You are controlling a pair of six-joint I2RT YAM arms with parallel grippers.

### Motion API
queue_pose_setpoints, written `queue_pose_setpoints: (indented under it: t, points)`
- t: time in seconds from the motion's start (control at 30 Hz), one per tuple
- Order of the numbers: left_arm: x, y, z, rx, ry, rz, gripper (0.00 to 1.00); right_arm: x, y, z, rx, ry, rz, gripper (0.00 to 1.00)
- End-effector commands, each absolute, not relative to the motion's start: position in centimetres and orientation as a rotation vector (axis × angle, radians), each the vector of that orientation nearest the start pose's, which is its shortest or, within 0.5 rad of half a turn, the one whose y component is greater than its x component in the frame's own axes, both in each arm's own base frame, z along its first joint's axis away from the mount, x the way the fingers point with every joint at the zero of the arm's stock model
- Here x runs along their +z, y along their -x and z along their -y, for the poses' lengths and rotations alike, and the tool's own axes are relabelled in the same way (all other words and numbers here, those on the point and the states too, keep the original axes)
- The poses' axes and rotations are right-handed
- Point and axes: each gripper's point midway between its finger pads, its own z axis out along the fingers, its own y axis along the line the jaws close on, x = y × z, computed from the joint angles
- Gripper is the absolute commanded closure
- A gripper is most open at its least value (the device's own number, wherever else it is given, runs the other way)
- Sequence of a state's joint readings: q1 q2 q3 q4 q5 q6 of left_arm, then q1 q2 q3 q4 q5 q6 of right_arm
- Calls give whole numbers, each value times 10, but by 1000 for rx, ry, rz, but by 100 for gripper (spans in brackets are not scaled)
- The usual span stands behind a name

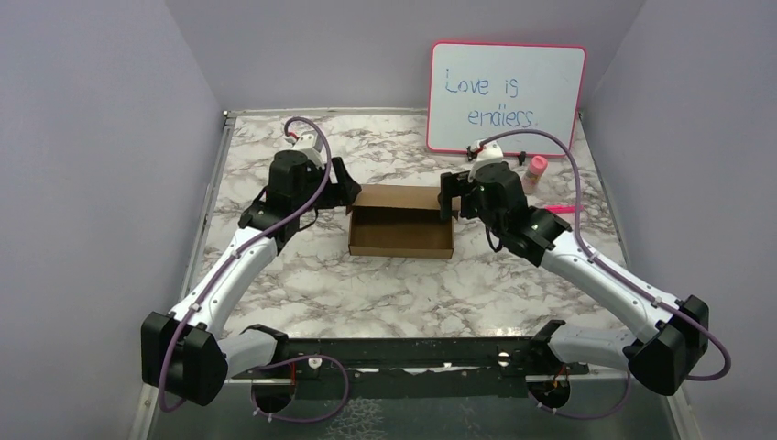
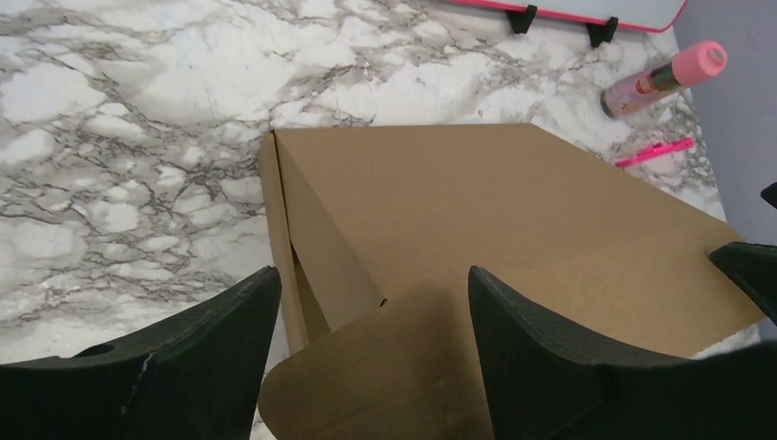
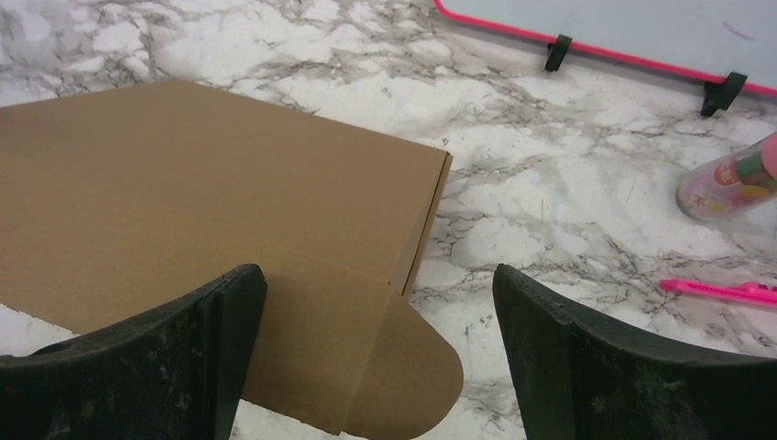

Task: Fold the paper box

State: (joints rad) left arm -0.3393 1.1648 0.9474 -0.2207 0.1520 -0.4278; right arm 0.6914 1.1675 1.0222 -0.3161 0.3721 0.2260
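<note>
step: closing lid | my left gripper [image 2: 371,284] and right gripper [image 3: 377,280] both wide, straddling paper box [image 1: 400,231] lid ears [image 2: 348,385] | next: pinch ears inward, lower lid

Seeing a pink-framed whiteboard [image 1: 507,99] with blue writing, standing on two black feet [image 3: 556,52] at the far right of a marble-patterned table [image 1: 366,275]. Finding a pink-capped bottle [image 1: 534,171] just beside its right foot, with a pink pen [image 1: 554,210] lying nearer.
</note>
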Motion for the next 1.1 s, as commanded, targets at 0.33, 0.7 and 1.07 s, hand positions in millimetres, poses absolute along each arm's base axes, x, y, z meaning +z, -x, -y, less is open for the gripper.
queue_pose_setpoints:
  t: [0.33, 0.7, 1.07]
  points:
    - [167, -297, 170, -727, -47, -2212, 33, 174, -288, -192, 280, 264, -2158, 5]
    - [117, -265, 161, -724, 12, -2338, 34, 157, -280, -187, 292, 217, -2175, 7]
    - [167, -290, 157, -702, 81, -2171, 27, 161, -294, -192, 300, 195, -2121, 7]
